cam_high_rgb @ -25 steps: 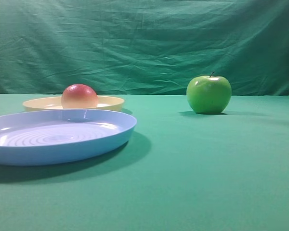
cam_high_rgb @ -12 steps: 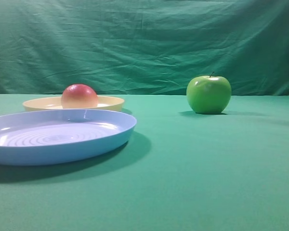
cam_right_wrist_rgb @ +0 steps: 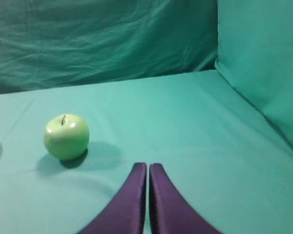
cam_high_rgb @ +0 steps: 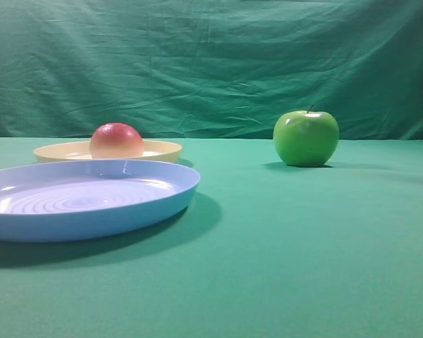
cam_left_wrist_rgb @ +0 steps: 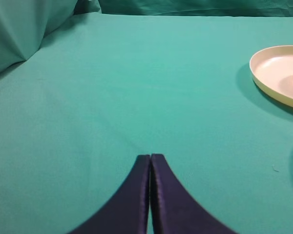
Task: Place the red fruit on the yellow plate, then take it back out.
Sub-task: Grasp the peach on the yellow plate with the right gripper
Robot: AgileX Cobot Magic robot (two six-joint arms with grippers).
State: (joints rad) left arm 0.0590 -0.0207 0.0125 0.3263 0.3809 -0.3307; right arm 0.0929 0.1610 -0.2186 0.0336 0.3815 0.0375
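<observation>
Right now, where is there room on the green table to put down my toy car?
The widest bare patch is the cloth in front, between the blue plate and the green apple. It is crowded on the left: the yellow plate with the red fruit on it sits right behind the blue plate. More bare cloth lies right of the apple.

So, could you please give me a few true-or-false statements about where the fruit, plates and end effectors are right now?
1. The red fruit sits on the yellow plate. True.
2. The green apple rests in the blue plate. False: it stands on the green cloth, apart from both plates.
3. The left end effector is shut and empty. True.
4. The right end effector grips the green apple. False: it is shut on nothing, short of the apple.
</observation>
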